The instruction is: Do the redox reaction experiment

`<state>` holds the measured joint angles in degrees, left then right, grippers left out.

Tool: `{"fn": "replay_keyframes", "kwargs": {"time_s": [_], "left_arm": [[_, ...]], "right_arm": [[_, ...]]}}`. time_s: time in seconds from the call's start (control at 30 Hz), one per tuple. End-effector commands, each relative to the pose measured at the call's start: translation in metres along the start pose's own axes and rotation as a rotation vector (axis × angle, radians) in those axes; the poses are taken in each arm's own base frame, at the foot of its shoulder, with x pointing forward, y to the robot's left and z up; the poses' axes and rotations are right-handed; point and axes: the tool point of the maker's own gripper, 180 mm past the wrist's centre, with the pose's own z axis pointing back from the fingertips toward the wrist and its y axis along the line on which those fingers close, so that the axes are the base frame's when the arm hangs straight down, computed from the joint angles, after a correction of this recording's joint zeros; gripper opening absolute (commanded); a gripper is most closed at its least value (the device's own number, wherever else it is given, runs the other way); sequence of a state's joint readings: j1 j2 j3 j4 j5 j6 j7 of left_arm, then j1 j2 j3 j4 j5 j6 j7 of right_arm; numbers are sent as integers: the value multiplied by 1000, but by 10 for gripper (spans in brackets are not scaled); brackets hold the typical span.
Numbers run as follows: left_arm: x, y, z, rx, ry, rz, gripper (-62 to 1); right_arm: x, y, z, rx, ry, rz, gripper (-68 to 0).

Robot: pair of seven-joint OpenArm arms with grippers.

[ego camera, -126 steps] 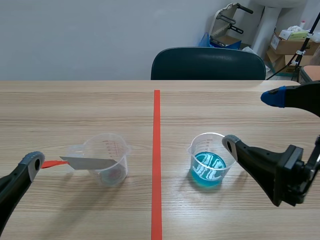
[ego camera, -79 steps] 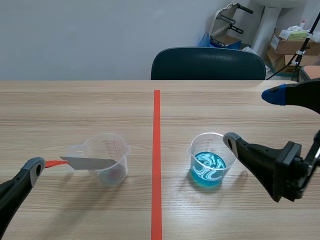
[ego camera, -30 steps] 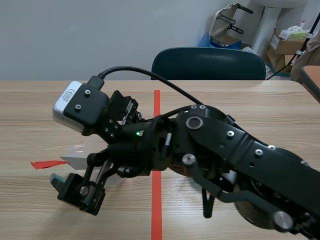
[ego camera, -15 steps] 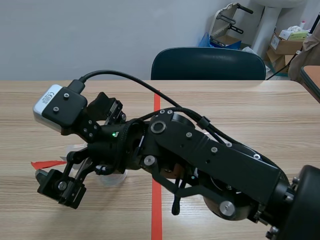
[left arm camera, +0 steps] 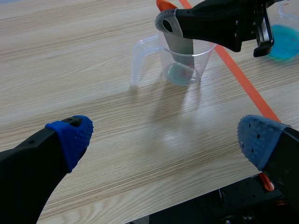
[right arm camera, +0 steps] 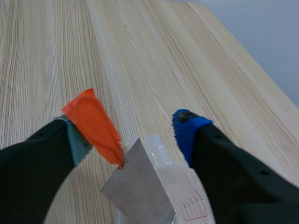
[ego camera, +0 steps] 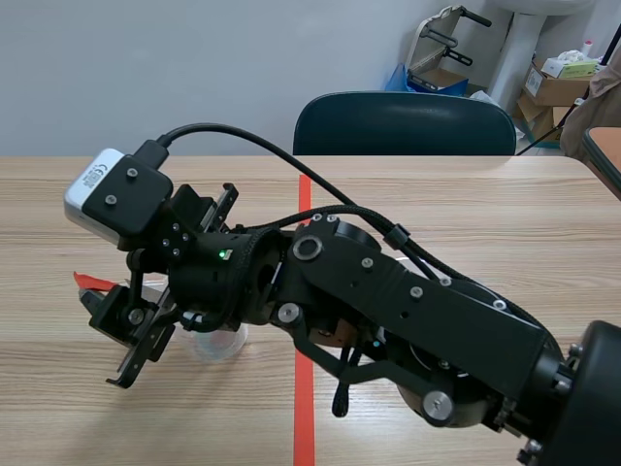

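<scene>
The left gripper (left arm camera: 166,140) hangs wide apart over the table (left arm camera: 93,93), short of the clear measuring cup (left arm camera: 182,65). A metal strip (left arm camera: 180,46) leans in that cup, its long axis slanting up to an orange tab (right arm camera: 93,123). The right gripper (right arm camera: 133,135), the nearer one, straddles the tab unclosed, with one pad (right arm camera: 77,140) touching it. The cup of blue liquid (left arm camera: 282,39) stands beyond.

Right arm (ego camera: 417,311) far across the middle, right end effector (right arm camera: 133,128) parted; left end effector (left arm camera: 163,135) spread wide.
</scene>
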<state>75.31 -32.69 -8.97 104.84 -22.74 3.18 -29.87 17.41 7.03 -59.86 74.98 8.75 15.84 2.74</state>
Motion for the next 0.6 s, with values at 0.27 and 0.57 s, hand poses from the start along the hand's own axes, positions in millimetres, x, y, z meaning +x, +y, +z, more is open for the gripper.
{"fn": "replay_keyframes", "kwargs": {"time_s": [0.27, 0.57], "left_arm": [[11, -1, -1, 3, -47, 5, 14], [11, -1, -1, 3, -47, 5, 14]], "right_arm": [[34, -7, 8, -7, -86, 52, -601], [43, -8, 19, -6, -73, 96, -669]]}}
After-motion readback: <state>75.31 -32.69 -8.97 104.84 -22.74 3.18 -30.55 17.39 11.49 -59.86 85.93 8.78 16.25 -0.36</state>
